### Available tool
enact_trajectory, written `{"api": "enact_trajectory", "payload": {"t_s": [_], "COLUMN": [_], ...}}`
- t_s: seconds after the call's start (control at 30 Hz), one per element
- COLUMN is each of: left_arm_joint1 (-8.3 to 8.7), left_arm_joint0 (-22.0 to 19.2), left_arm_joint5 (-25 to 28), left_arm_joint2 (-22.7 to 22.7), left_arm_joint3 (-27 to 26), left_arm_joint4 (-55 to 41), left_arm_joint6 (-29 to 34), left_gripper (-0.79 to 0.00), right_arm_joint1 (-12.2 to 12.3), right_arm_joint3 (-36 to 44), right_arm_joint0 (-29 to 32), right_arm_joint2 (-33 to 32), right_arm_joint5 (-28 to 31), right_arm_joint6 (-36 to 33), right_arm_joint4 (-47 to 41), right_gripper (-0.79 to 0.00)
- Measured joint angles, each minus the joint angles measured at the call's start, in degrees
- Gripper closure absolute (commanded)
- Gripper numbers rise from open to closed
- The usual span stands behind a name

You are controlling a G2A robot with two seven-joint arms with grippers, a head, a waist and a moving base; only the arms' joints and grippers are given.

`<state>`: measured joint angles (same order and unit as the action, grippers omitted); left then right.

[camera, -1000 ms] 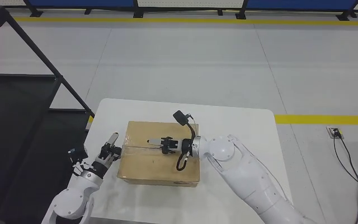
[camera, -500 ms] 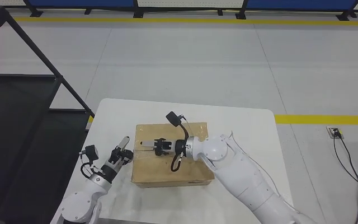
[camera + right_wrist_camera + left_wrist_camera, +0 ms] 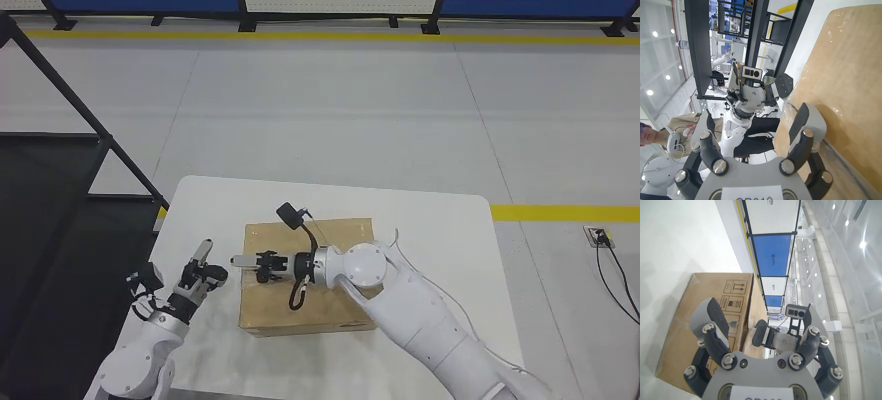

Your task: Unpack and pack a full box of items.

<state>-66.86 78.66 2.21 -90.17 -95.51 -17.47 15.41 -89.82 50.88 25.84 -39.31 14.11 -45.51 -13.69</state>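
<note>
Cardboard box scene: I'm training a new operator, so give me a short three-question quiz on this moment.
1. True or false: the cardboard box stands with its flaps open.
2. Where is the right gripper? A) over the box's top, near the edge facing the left gripper; B) down on the floor; C) clamped on a bottle.
3. Fill in: the left gripper, beside the box and apart from it, is ___ (open or shut).
Key: 1 false; 2 A; 3 open.

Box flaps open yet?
No, the cardboard box has its top flaps shut flat, with the right gripper at one edge of its top.
</note>
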Motion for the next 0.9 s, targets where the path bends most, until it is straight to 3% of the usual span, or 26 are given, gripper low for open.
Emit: {"api": "enact_trajectory", "payload": {"t_s": [0.23, 0.47, 0.9], "left_arm_joint1": [0.19, 0.1, -0.05], "left_arm_joint0": [0.12, 0.28, 0.13], "left_arm_joint5": [-0.12, -0.05, -0.04], "left_arm_joint2": [-3.34, -3.45, -3.23], "left_arm_joint3": [1.38, 0.98, 0.87], "left_arm_joint4": [-1.86, -2.07, -1.79], "left_arm_joint6": [0.16, 0.26, 0.59], "left_gripper": [-0.785, -0.785, -0.785], "right_arm_joint1": [-1.44, -1.73, -1.43], "right_arm_joint3": [-2.47, -2.91, -3.13], "right_arm_joint0": [-0.74, -0.32, -0.23], "right_arm_joint2": [0.56, -0.59, -2.21], "right_arm_joint5": [3.08, 5.76, 2.72], "right_arm_joint6": [0.19, -1.66, -4.9], "right_arm_joint4": [-0.52, -1.54, 1.08], "right_gripper": [-0.785, -0.785, -0.785]}}
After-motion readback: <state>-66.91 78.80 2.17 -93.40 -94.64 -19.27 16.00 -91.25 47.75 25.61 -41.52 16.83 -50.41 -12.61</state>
